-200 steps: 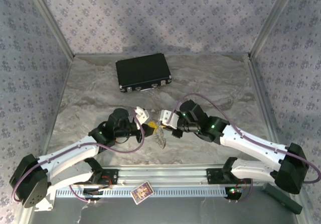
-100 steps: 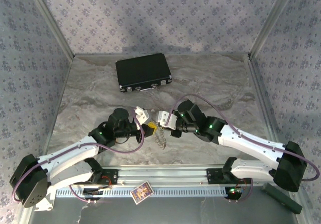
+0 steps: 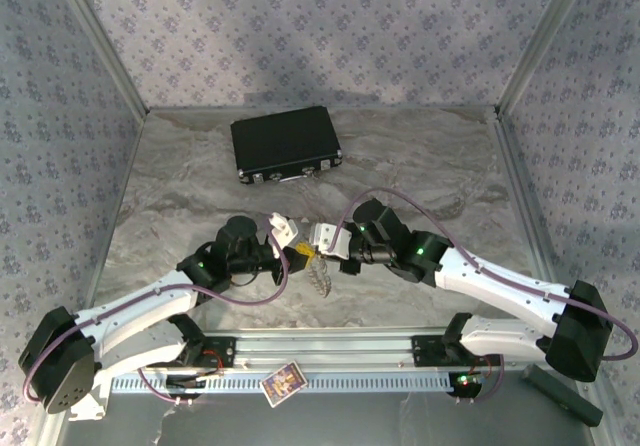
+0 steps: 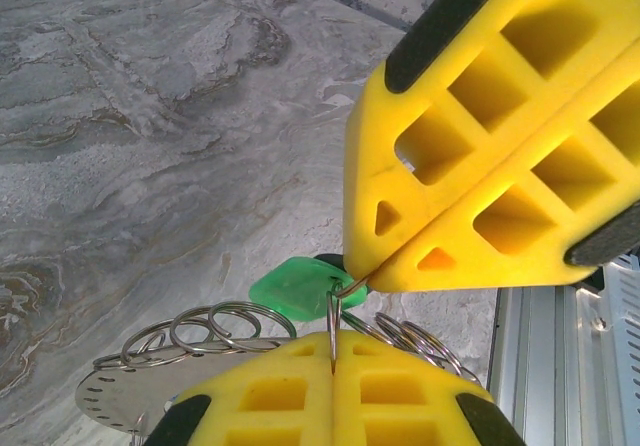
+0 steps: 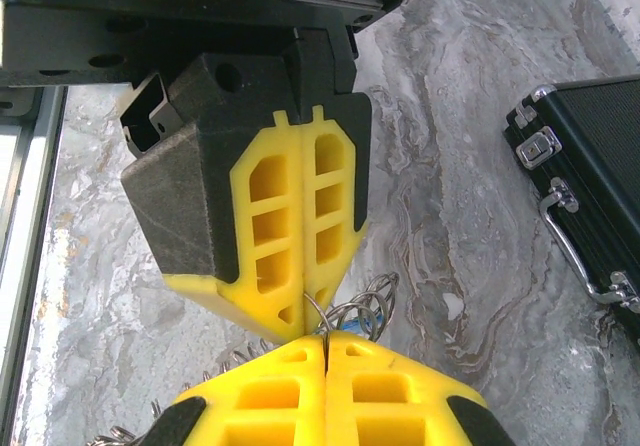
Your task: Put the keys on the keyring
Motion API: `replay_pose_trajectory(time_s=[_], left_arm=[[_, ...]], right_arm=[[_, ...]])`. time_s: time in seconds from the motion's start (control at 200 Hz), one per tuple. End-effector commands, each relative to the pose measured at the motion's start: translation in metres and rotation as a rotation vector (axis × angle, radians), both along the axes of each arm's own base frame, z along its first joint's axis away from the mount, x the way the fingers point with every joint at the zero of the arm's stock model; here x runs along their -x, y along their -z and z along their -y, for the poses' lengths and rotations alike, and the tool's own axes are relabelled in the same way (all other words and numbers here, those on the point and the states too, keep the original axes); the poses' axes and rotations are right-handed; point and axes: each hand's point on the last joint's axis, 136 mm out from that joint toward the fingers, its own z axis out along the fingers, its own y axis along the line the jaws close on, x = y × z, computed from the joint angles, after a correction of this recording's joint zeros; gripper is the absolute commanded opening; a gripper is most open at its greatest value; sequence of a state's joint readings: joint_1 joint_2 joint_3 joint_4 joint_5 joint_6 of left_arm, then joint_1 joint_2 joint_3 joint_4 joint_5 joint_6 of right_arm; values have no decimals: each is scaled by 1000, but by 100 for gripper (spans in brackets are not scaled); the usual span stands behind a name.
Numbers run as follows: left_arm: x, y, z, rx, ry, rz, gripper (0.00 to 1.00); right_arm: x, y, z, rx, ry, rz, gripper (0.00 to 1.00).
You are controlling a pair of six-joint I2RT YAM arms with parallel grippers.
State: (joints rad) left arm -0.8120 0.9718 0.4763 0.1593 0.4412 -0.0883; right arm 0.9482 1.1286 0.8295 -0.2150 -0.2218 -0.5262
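The surface [image 3: 440, 166] is a grey, marble-patterned sheet, matte and flat. At its far side lies a black case [image 3: 285, 144], a hard-shelled rectangle with bright metal latches and a handle.

Both arms meet at mid-surface, tip to tip. The left hand [image 4: 333, 344] is pressed fully together, its ribbed yellow fingers pinching a thin wire loop. The right hand [image 5: 325, 351] is likewise closed tight on fine wire. Whether that is another loop or the key's own shaft, I cannot tell.

The keyring [image 4: 190, 331] hangs between and just below the two hands. It is a silvery perforated disc with a fan of small split rings. I judge it light and stiff as metal, but floppy as a cluster. The loops would swing and slip on smooth pads, so the best hold is on a single loop's wire, close to the disc.

The green key [image 4: 290, 291] sits just under the right hand's tip, touching the rings. Its head is glossy plastic, small and slippery, best pinched flat across the head.
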Motion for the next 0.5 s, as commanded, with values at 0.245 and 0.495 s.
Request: replay_pose_trajectory(time_s=[0.245,0.495], left_arm=[[-3,-28,8,58,14,51,0],[-4,-28,8,59,10,55,0]], right_arm=[[12,-5,0,16,-62,5,0],[20,0,0,38,-99,-5,0]])
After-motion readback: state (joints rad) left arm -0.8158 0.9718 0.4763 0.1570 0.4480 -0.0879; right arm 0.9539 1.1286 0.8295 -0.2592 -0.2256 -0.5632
